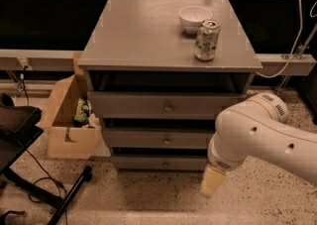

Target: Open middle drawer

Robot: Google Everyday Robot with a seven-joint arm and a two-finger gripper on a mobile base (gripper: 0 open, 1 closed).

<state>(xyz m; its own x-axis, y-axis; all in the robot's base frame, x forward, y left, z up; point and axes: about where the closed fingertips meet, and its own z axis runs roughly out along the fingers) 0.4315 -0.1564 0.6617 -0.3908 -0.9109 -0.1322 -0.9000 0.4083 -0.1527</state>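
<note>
Approach step: the gripper (213, 182) hung below the tabletop's (143, 35) front-right corner, and I could not tell its state. Next, it needed to reach the middle drawer's (138, 139) knob (166, 141).

Illumination: dim, warm, overhead. Cabinet top (143, 35): brightest surface, soft sheen. Recess (163, 81) beneath it: deep shadow. White arm (267, 135): highlights on upper curve. Gripper (213, 182), low right beside cabinet's bottom corner: pale, underside shaded. Background (44, 21): near black.

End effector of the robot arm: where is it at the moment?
In the camera view the end effector hangs low on the right, over the floor, below and right of the middle drawer.
</note>
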